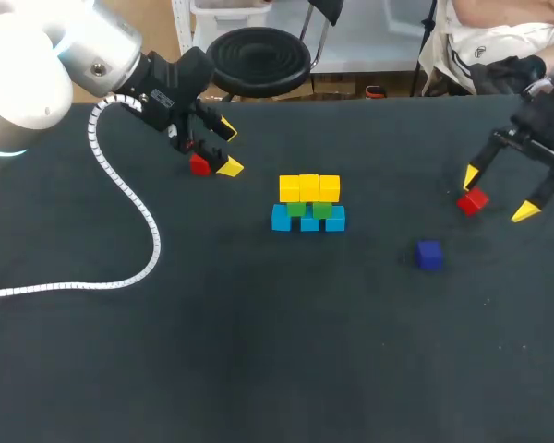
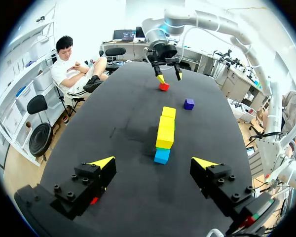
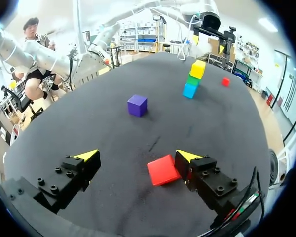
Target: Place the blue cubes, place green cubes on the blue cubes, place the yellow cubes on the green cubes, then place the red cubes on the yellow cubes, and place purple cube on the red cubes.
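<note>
Table (image 1: 258,369): black.
Stack (image 1: 308,203): mid-table.
Left gripper (image 1: 227,148): spread, beside left red cube (image 1: 199,165).
Right gripper (image 1: 499,194): spread around right red cube (image 1: 473,200).

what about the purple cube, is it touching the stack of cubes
Apart. The head view shows bare table between the purple cube and the stack of cubes.

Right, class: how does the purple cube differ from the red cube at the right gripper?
The purple cube is purple, the red cube red. The purple cube lies alone in the open; the red cube lies between the fingers of the open right gripper. Both rest flat on the table, unstacked.
</note>
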Controlling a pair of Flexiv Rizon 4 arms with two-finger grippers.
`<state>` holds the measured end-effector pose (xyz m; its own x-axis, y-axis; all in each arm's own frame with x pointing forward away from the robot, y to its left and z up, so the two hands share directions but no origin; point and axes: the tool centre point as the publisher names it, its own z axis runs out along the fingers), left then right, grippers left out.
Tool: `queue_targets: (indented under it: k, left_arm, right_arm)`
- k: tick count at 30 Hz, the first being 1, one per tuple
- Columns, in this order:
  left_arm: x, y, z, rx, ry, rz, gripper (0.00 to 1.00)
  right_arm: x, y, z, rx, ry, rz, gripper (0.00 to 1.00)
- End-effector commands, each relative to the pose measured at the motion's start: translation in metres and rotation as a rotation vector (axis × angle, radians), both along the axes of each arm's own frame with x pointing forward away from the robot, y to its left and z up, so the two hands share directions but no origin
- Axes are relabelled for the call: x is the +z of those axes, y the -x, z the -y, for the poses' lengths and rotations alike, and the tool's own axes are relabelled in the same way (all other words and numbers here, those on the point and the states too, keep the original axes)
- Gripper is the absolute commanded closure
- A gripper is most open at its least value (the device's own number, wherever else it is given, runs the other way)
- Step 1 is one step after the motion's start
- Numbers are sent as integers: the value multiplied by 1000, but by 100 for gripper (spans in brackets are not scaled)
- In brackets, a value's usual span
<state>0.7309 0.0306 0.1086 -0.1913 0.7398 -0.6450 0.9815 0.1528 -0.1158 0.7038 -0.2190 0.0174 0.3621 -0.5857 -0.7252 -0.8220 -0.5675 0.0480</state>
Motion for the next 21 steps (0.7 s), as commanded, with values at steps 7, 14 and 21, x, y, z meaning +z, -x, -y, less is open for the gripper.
queue_targets:
  k: [7, 14, 21]
  left_arm:
    - [0, 0, 0, 0, 0, 1, 0]
    - [0, 0, 0, 0, 0, 1, 0]
    - [0, 0, 0, 0, 0, 1, 0]
  right_arm:
    - [-4, -12, -5, -37, 7, 33, 0]
    - [-8, -25, -9, -54, 1, 35, 0]
    - [-10, -33, -17, -31, -6, 33, 0]
